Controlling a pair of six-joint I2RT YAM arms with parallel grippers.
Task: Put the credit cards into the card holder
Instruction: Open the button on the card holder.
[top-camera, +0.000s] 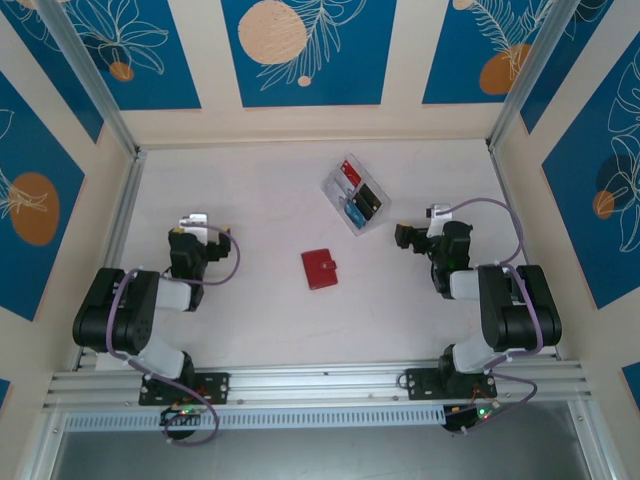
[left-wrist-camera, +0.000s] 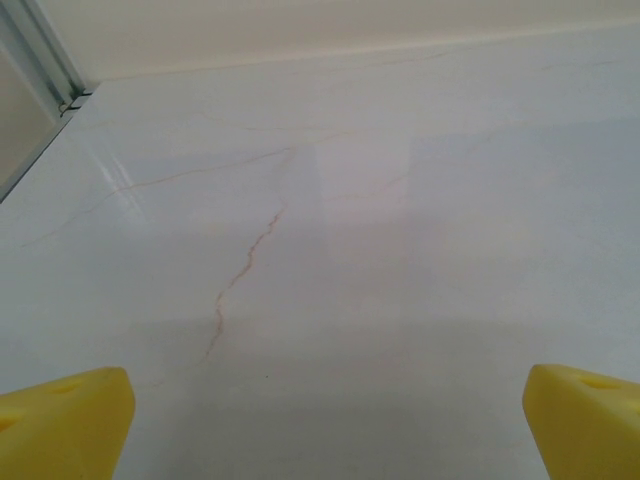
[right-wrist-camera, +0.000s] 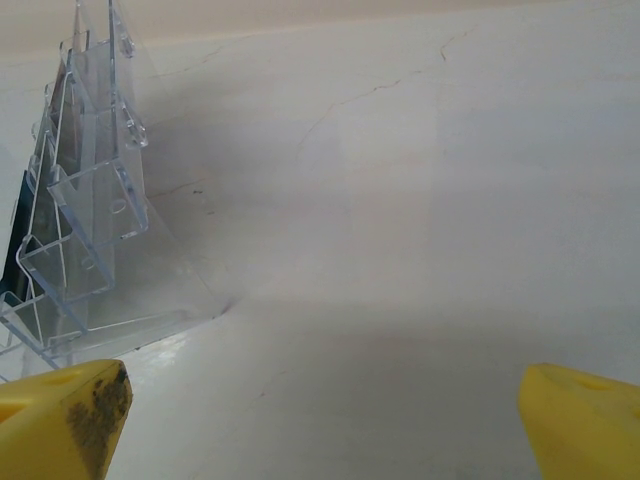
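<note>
Since the cards (top-camera: 368, 198) lie in the tray (top-camera: 330, 184) just up-left of the right gripper (top-camera: 404, 238), wide and empty, that gripper is favoured.

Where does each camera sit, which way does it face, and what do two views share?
Top external: above and behind the arms, looking down on the white table; shows left arm, right arm, small red folding wallet, clear plastic tray holding red, black and blue cards.
Left wrist: on the left arm, facing low across the table to the far wall; yellow left fingers, wide apart.
Right wrist: on the right arm; yellow right fingers, wide apart, tray at left.
Shared: the tray, in top and right wrist.
</note>
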